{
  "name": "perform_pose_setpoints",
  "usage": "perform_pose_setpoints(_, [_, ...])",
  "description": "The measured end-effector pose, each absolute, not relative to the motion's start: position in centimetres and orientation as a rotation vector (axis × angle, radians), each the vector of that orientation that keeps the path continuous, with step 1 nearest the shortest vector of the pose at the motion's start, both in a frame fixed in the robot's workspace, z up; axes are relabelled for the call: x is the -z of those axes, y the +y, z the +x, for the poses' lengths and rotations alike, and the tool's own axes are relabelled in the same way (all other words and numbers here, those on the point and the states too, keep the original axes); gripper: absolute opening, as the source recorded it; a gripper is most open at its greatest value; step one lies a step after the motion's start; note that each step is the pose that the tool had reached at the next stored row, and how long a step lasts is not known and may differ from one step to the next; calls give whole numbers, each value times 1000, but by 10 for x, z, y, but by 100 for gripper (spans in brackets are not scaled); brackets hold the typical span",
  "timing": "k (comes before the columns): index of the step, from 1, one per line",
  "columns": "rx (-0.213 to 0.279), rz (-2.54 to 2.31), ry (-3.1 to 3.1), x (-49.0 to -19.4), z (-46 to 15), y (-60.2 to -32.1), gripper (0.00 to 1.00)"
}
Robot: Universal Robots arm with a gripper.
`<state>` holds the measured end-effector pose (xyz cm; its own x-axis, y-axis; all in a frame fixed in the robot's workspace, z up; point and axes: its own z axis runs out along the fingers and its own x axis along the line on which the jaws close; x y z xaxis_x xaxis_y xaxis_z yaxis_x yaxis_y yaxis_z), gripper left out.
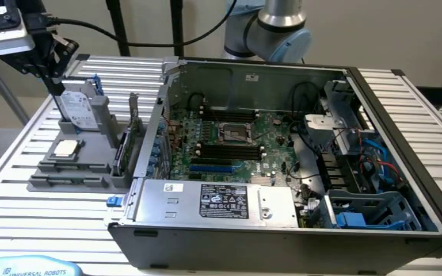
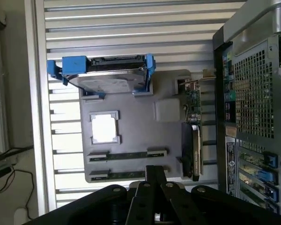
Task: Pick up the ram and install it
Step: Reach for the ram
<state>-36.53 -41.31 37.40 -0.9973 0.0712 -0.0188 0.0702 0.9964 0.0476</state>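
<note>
— Where is the ram?
— Two long, thin green ram sticks [image 2: 126, 154] lie side by side in their own slots of the flat grey plastic holder [image 2: 131, 110]. The holder sits on the ribbed metal counter [image 2: 131, 28], just beside the open grey computer case [image 1: 282, 244]. Both sticks are outside the case.
— And the hand?
— The black hand [image 1: 57, 91] hangs over the holder at the exterior view's left, near the silver hard drive in its blue bracket [image 1: 79, 106]. In the wrist view its fingers look pressed together with nothing between them. Their tips are over the stick farther from the square silver processor chip [image 2: 104, 127].
— What else sits in the holder?
— A green expansion card with a metal bracket [image 2: 193, 105] stands on edge along the side nearest the case.
</note>
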Motion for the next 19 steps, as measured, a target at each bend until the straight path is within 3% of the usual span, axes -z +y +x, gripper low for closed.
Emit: perform_pose_setpoints(19, [-70,110,3121,-368,-404,-444,11])
